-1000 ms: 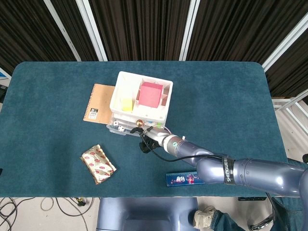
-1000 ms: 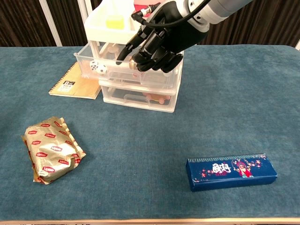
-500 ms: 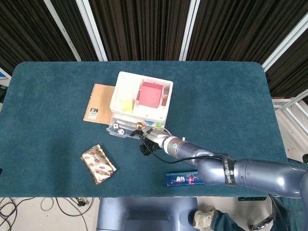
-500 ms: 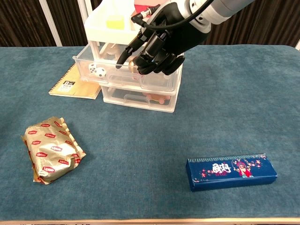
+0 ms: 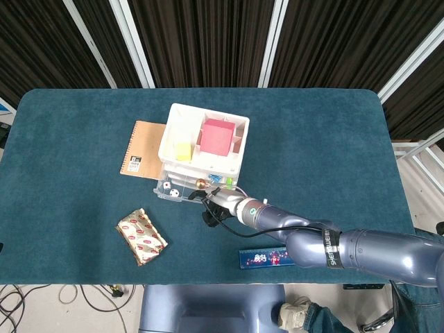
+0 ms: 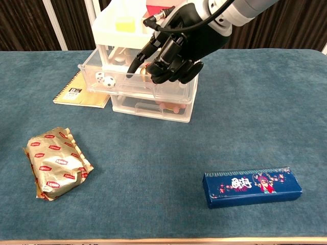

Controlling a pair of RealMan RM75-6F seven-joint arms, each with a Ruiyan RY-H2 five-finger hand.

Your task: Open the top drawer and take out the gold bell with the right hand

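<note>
Counter [image 6: 153,168] surfaced in teal cloth; dark slatted wall behind. Foil packet [image 6: 56,164] near-left, notebook [image 6: 82,90] beside drawer unit [image 6: 153,104]. Top drawer [image 6: 115,86] pulled out, gold bell [image 5: 200,184] inside. Right robot hand [image 6: 171,48] over it, fingers curled; whether it grips anything cannot be told. Blue box [image 6: 251,186] right.

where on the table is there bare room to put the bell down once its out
Free cloth: the wide right side beyond the drawer unit, and the middle strip between the foil packet and blue box. Crowded: the drawer front, under the right hand, and the notebook side.
</note>
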